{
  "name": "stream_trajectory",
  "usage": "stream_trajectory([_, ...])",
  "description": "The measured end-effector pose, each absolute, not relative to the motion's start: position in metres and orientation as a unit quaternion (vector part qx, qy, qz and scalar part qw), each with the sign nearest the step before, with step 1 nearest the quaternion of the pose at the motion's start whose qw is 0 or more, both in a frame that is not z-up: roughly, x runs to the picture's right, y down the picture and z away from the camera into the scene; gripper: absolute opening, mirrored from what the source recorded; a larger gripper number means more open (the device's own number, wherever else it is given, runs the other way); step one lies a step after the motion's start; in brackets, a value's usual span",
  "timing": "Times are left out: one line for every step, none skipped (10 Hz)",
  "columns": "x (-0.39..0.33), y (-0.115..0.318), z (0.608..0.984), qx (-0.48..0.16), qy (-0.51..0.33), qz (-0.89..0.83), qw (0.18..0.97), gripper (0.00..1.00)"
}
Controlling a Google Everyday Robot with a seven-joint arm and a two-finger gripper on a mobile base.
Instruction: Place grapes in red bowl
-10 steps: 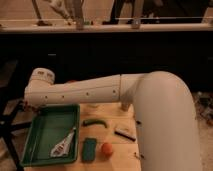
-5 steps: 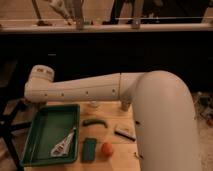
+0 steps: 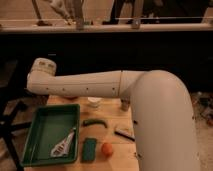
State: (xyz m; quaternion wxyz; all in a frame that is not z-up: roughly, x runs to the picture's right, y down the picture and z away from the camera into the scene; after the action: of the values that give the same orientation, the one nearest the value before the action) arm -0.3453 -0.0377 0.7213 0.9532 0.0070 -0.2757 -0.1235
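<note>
My white arm (image 3: 100, 87) reaches from the lower right across the far part of the wooden table (image 3: 112, 135) and ends at a rounded joint (image 3: 42, 70) at the left. The gripper is out of view beyond that joint, and it is shut. The grapes do not show in this view. A thin reddish sliver peeks out under the arm at the table's far edge, and I cannot tell what it is.
A green tray (image 3: 45, 127) with a white utensil (image 3: 64, 145) lies at the table's left. Beside it are a green pepper (image 3: 95, 121), a green sponge (image 3: 89, 149), an orange fruit (image 3: 106, 149), a dark bar (image 3: 123, 133) and a white cup (image 3: 93, 102). A dark counter stands behind.
</note>
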Motion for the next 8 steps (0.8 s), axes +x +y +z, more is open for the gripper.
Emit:
stream_trajectory([-0.333, -0.046, 0.731, 0.011, -0.268, -0.106, 0.957, 0.0])
stream_trajectory([-0.326, -0.051, 0.737, 0.014, -0.263, -0.096, 0.96, 0.0])
stream_trajectory([-0.32, -0.056, 0.743, 0.017, -0.257, -0.085, 0.963, 0.0])
stream_trajectory([-0.315, -0.064, 0.751, 0.021, -0.248, -0.074, 0.966, 0.0])
stream_trajectory([-0.312, -0.069, 0.757, 0.023, -0.243, -0.069, 0.967, 0.0])
stream_trajectory([-0.311, -0.075, 0.763, 0.025, -0.237, -0.064, 0.969, 0.0])
stream_trajectory([-0.309, -0.08, 0.771, 0.025, -0.232, -0.058, 0.971, 0.0])
stream_trajectory([-0.308, -0.083, 0.78, 0.025, -0.229, -0.051, 0.972, 0.0])
